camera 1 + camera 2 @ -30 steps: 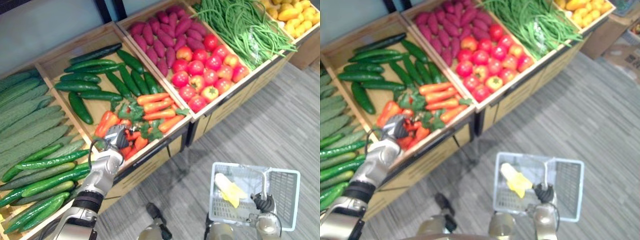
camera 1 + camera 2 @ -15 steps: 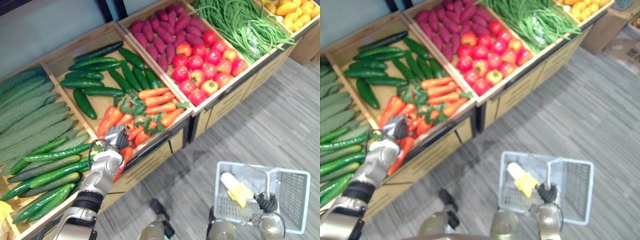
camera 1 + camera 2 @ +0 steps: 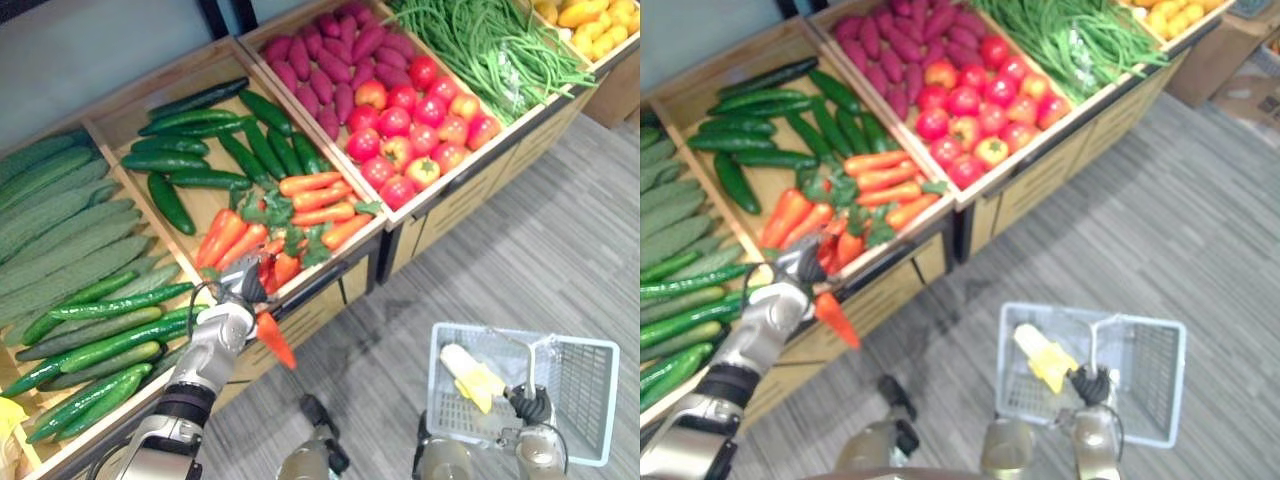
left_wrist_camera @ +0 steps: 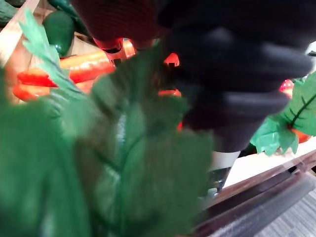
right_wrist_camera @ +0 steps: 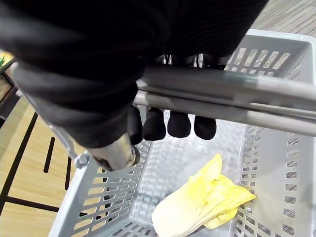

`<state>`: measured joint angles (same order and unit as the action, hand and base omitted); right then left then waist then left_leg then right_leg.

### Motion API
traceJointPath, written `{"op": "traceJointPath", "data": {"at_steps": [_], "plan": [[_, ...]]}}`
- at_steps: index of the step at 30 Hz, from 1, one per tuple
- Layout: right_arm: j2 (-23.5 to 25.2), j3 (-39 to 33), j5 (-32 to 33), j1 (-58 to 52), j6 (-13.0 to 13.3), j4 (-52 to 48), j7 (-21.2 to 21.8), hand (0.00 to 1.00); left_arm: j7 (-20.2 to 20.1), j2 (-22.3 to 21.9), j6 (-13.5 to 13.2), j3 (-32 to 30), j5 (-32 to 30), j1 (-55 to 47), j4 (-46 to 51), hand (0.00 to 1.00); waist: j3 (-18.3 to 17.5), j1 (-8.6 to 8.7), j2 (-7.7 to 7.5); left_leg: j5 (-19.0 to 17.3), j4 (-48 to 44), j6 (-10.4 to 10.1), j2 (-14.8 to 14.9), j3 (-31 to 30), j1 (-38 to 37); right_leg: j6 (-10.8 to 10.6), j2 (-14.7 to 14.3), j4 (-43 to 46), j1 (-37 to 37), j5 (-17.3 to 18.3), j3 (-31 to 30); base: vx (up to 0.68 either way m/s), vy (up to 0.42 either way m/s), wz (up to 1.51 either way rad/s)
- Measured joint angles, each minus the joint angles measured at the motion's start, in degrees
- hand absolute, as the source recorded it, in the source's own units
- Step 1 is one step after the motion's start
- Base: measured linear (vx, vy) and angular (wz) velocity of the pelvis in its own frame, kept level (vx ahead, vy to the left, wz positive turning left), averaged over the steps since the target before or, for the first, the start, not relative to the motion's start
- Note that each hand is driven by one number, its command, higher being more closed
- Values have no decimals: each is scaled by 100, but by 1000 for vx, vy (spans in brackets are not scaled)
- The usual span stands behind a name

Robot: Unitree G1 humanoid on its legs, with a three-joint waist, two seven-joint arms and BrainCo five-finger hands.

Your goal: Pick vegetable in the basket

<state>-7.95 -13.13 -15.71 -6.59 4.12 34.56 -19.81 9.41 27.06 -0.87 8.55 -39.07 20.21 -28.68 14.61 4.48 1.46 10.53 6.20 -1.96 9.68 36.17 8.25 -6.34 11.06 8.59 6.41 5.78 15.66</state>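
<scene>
Left hand (image 3: 232, 305) grasps orange tapered carrot (image 3: 273, 340), just past wooden crate (image 3: 330, 272) near edge. Long axis slants, tip pointing near-right over open grey floor (image 3: 360, 370). Right hand (image 5: 180, 124) clenched round white plastic basket (image 3: 592, 400) handle.

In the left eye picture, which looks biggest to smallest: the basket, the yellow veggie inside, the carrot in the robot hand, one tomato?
1. basket
2. yellow vegetable
3. carrot, partly hidden by the left robot hand, so close to the yellow one
4. tomato, smallest, though farther away

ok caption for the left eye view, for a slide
Left hand holds a carrot in front of the carrot crate; right hand grips the handle of a basket with a yellow vegetable inside.
</scene>
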Motion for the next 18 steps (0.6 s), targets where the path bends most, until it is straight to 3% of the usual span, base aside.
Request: {"op": "traceJointPath", "data": {"at_steps": [5, 6, 18], "plan": [[0, 3, -1, 40, 0, -3, 7, 100, 31, -6, 32, -18, 1, 91, -36, 0, 27, -8, -11, 21, 0, 8, 14, 35, 68, 1, -3, 58, 115, 0, -39, -39, -61, -3], [0, 3, 0, 62, 0, -2, 7, 100, 44, -6, 36, -50, 2, 113, -40, 100, 33, -10, -20, 24, 0, 12, 18, 65, 97, 0, -5, 59, 163, -1, -59, -54, -67, -9], [-19, 134, -4, 222, -3, -6, 39, 100, 200, -180, 8, -260, 9, 471, -360, 100, 101, -21, -86, 8, 2, -9, 74, 159, 302, -58, -25, -57, 434, -153, -230, -74, -65, -6]]}}
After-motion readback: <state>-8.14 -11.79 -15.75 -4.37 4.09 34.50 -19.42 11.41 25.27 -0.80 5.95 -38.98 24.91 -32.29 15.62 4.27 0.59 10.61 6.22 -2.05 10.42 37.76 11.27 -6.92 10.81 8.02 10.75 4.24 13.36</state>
